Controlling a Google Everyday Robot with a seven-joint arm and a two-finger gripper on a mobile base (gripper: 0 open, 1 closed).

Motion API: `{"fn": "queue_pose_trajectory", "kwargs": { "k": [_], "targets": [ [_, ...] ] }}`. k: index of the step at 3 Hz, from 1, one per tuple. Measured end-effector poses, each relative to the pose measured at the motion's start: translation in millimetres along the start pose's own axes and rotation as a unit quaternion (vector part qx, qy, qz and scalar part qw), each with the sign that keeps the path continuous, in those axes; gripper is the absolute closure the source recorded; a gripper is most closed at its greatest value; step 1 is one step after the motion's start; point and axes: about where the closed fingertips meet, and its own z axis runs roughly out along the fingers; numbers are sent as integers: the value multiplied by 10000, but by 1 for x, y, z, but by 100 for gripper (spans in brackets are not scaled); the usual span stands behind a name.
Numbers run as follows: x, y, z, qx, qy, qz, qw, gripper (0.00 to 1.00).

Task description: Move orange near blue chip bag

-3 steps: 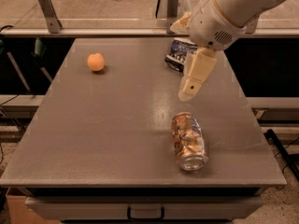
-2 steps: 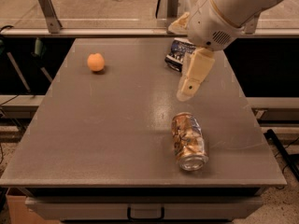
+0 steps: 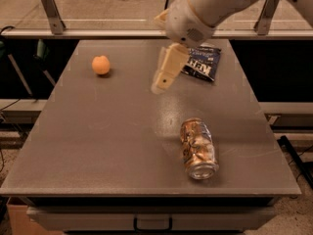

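In the camera view, a grey bench [image 3: 98, 141] is seen from the front and from a little above. Three things are laid on it.

The orange [image 3: 101, 65] is found on the far left part of the bench. It is small, round and pale. It is touched by nothing.

The blue bag [image 3: 201, 62] is laid flat on the far right part of the bench. White letters are shown on it. Its top left corner is hidden by the big white arm [image 3: 205, 9], which is reached in from the top right of the picture. The orange and the bag are kept well apart, with a wide strip of bench between them.

The pincer [image 3: 160, 84] is held in the air at the end of the arm, pointed down and a bit to the left. In the picture it is placed between the orange and the bag, just beside the bag's left edge and well away from the orange. Whether the pincer is apart or together cannot be told.

A shiny gold-brown can [image 3: 197, 148] is laid on its side on the near right part of the bench. Its round silver end is turned toward the front. It is set well apart from the orange, the bag and the pincer.

A glass rail with metal posts [image 3: 50, 9] is seen behind the bench.
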Motion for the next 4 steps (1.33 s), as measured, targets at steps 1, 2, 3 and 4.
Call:
{"fn": "queue_pose_trajectory", "kwargs": {
  "k": [1,2,3,4],
  "targets": [
    [-42,-26,43,61,-403,99,9991,0],
    [-85,-48,85,227,-776,391,9960,0],
    [-91,-56,83,386,-882,484,9942,0],
    [-91,-54,83,364,-871,471,9944,0]
  ]
}}
